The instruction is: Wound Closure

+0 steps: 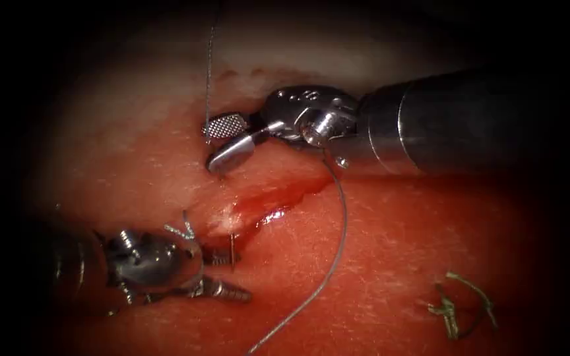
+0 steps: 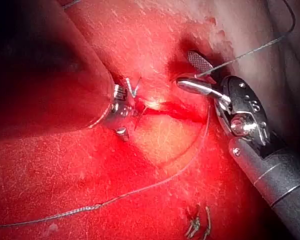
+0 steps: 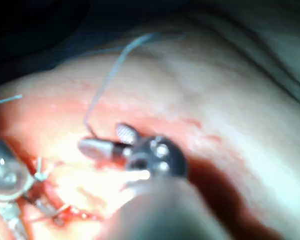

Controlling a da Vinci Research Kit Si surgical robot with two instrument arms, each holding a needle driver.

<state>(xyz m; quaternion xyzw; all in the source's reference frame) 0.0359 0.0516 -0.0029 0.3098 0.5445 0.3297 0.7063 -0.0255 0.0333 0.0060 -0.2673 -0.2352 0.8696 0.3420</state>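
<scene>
The cut (image 1: 278,201) runs slantwise across the tissue (image 1: 397,250), wet with red fluid. My right tool's jaws (image 1: 209,146) stand open above the cut's upper edge, gripping nothing. A thread (image 1: 210,66) rises from the tip of the ribbed jaw. A second length of thread (image 1: 338,244) curves down from under the right wrist. My left tool's jaws (image 1: 237,277) are spread open at the cut's lower-left end. A thin dark sliver (image 1: 232,249), likely the needle, stands in the tissue beside its upper jaw. In the left wrist view the thread (image 2: 250,50) leaves from between the right jaws (image 2: 186,69).
A tied knot with short cut ends (image 1: 183,229) sits just above the left tool. Loose cut ends of thread (image 1: 460,306) lie on the tissue at the lower right. The right tool's thick shaft (image 1: 443,122) covers the tissue to the right of the cut.
</scene>
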